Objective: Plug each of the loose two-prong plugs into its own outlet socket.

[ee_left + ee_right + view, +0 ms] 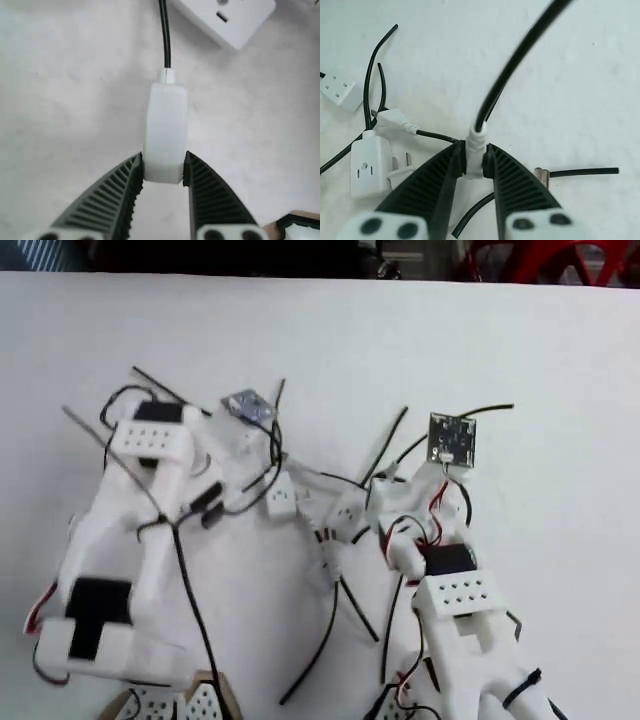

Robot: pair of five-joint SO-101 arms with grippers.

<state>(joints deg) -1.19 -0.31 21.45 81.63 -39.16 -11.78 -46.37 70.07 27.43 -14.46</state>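
Left gripper (pixel 162 161) is closed on the near end of a white block-shaped body (pixel 165 120), taken to be one of the outlet sockets, though its slots are not seen. The body's long axis runs straight away from the gripper, with its black cord (pixel 165 35) leaving at the far end. An outlet socket (pixel 227 17) lies on the table (pixel 60 100) beyond that cord end and off to one side of the axis, apart from the body, with its slotted face showing. The cord end, not the gripped end, is the one nearer the socket, but the body is itself a socket, for a plug to go into. The right gripper (pixel 475 149) is shut narrowly on a slim white plug (pixel 477 136) whose black lead (pixel 520 55) rises toward the wrist; a second socket (pixel 366 167) lies on the table well off to its side, with a loose two-prong plug (pixel 400 175) just beside that socket, between it and the gripper
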